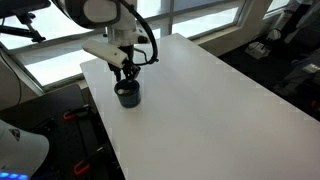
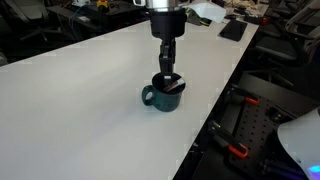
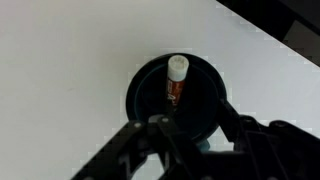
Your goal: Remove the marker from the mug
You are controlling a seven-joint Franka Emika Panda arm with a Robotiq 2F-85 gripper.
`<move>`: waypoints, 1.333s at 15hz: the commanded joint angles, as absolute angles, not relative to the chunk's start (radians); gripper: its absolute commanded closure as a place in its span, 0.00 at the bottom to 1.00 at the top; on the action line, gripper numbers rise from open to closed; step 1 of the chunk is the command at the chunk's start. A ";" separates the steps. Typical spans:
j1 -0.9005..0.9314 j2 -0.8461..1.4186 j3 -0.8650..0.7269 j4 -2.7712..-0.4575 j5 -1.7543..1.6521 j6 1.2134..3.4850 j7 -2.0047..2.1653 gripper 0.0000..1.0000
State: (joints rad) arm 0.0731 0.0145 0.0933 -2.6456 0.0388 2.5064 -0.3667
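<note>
1. Where the wrist view looks straight down, the mug [image 3: 137, 92] shows as a dark round ring with a black interior, and the marker [image 3: 177, 82] stands inside it.
2. The marker is a thin stick with a rounded white tip on top. Below the tip is a red-orange band, and the rest is lost in the dark of the cup.
3. In both exterior views the mug [image 1: 127, 96] [image 2: 163, 98] is squat and round with a smooth dark wall. A small loop handle [image 2: 147, 96] sticks out from one side.
4. It sits on a flat, matte white table [image 1: 220, 100] with straight edges, near one long edge of the top.
5. The arm comes down from above. Its white rounded links end in the black gripper [image 1: 125, 78] [image 2: 167, 78], which points straight down over the cup.
6. In an exterior view the fingertips are at the rim or just inside it, though whether they touch the mug cannot be told.
7. In the wrist view the gripper [image 3: 192, 116] has its two dark fingers [image 3: 160, 128] spread apart, with nothing clamped between them. The marker is between their lines, apart from both.
</note>
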 commanded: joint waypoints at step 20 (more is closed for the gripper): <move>0.033 0.102 0.081 -2.635 0.052 2.504 -0.356 0.96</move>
State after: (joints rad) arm 0.0356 0.0945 0.0813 -2.6402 0.0389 2.5067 -0.3657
